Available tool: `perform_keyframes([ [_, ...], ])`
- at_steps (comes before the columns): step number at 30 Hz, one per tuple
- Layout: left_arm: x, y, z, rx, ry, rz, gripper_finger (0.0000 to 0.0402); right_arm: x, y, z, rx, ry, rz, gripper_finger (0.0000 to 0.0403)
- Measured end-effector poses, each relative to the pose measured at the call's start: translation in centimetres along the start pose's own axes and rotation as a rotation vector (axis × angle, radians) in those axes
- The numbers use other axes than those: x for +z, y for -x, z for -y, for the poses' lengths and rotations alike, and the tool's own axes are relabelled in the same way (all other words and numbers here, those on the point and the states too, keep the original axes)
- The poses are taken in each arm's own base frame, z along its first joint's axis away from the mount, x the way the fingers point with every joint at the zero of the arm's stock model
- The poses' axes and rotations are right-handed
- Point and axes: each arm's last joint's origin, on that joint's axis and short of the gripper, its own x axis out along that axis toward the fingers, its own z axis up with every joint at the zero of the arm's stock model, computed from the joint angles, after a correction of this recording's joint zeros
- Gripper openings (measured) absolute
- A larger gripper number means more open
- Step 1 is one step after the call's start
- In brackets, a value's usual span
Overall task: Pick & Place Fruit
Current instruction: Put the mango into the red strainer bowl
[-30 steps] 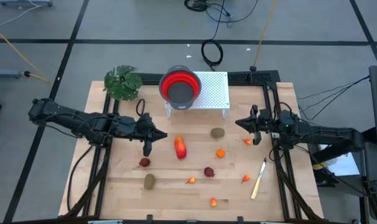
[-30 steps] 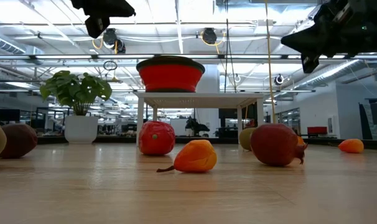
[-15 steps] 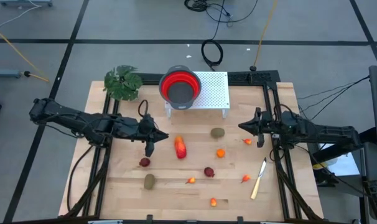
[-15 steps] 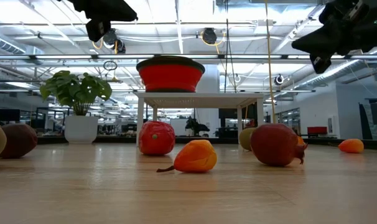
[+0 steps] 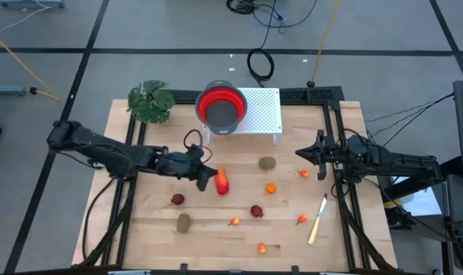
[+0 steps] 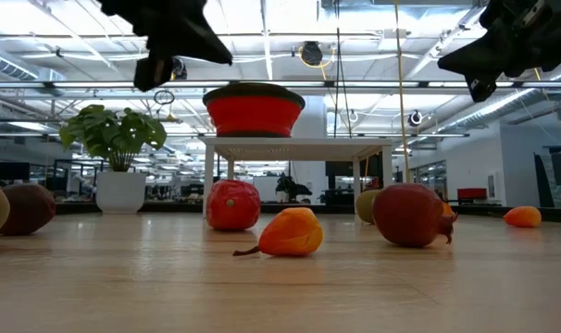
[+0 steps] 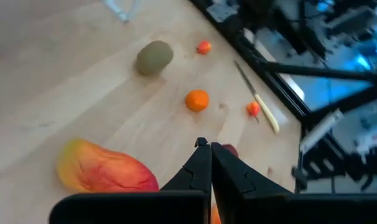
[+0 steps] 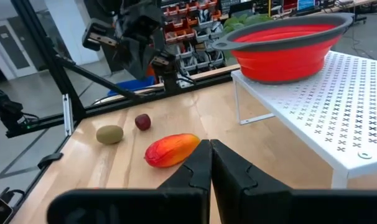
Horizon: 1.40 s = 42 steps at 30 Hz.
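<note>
Fruits lie scattered on the wooden table: a long red-orange piece (image 5: 221,182), olive ovals (image 5: 267,162) (image 5: 183,222), dark red rounds (image 5: 177,199) (image 5: 257,211), an orange ball (image 5: 270,188) and several small orange-red bits. My left gripper (image 5: 210,174) hovers shut just left of the long piece (image 7: 107,169), slanting down, its fingertips (image 7: 207,148) with nothing between them. My right gripper (image 5: 300,153) is shut, level and raised at the right side, holding nothing (image 8: 208,148).
A red bowl (image 5: 221,107) sits on a white perforated rack (image 5: 263,114) at the far middle. A green plant (image 5: 150,101) stands at the far left. A pale-handled knife (image 5: 318,219) lies near the right. Black frame rails run along both sides.
My left gripper has gone toward the table's right and down, up to the long red-orange piece, and has rolled about its own axis. My right gripper has drawn back slightly toward the right edge. No fruit has moved.
</note>
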Motion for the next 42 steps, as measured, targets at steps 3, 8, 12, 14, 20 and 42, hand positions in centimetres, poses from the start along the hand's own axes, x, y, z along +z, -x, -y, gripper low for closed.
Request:
perform_keyframes([
  [3,0.5,-1.0,0.9,0.077,0.074,-0.016,0.0002,0.0,0.0,0.0,0.001,0.010,0.000,0.0000],
  [8,1.5,-2.4,2.5,0.261,0.180,-0.084,0.0001,0.0,0.0,0.0,0.002,0.041,-0.001,0.0000],
  [12,1.9,-3.4,3.4,0.425,0.289,-0.138,0.0001,0.0,0.0,0.0,0.002,0.049,0.000,0.0000],
  [14,2.0,-4.0,3.8,0.499,0.354,-0.148,0.0001,0.0,0.0,0.0,0.002,0.049,0.000,0.0000],
  [20,1.2,-7.3,4.0,0.624,0.490,-0.140,0.0001,0.0,0.0,0.0,0.003,0.057,-0.001,0.0000],
  [42,0.5,-9.8,3.2,0.694,0.664,-0.054,0.0070,0.0,0.0,-0.2,0.055,0.138,-0.008,0.0000],
])
